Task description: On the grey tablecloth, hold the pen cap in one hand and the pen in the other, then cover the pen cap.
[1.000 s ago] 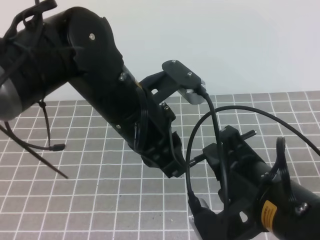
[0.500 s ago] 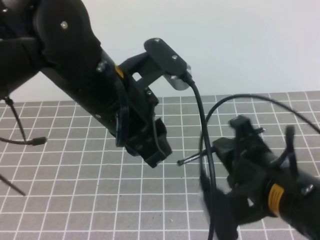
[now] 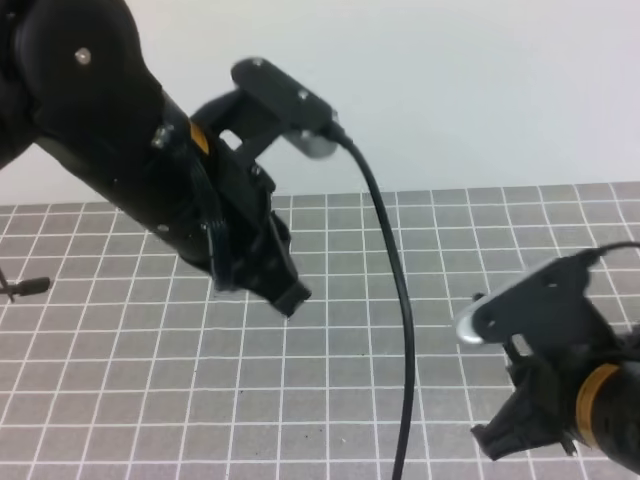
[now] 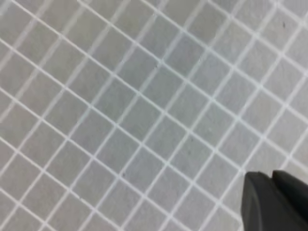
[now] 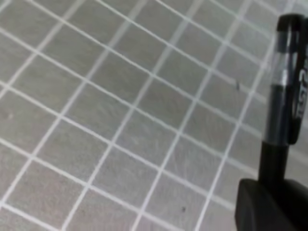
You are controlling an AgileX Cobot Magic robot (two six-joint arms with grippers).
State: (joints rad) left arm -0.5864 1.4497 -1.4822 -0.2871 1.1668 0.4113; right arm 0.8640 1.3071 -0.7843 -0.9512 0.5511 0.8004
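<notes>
In the right wrist view the pen (image 5: 273, 159) stands out of my right gripper (image 5: 272, 185), which is shut on its barrel. The dark pen cap (image 5: 288, 53) sits on the pen's far end, its clip along the right side. In the high view the right gripper (image 3: 497, 437) hangs low at the right, and the pen is hidden behind it. My left gripper (image 3: 288, 297) hovers left of centre over the grey tablecloth (image 3: 380, 330). Its fingers (image 4: 260, 202) lie together with nothing between them, well apart from the pen.
A thick black cable (image 3: 395, 300) hangs from the left wrist camera (image 3: 285, 100) down the middle of the high view. A small black cable end (image 3: 25, 287) pokes in at the left edge. Gridded cloth (image 4: 144, 120) fills both wrist views.
The two arms have drawn apart: the left one up and to the left, the right one down and to the right with the capped pen. The left gripper let go and shut.
</notes>
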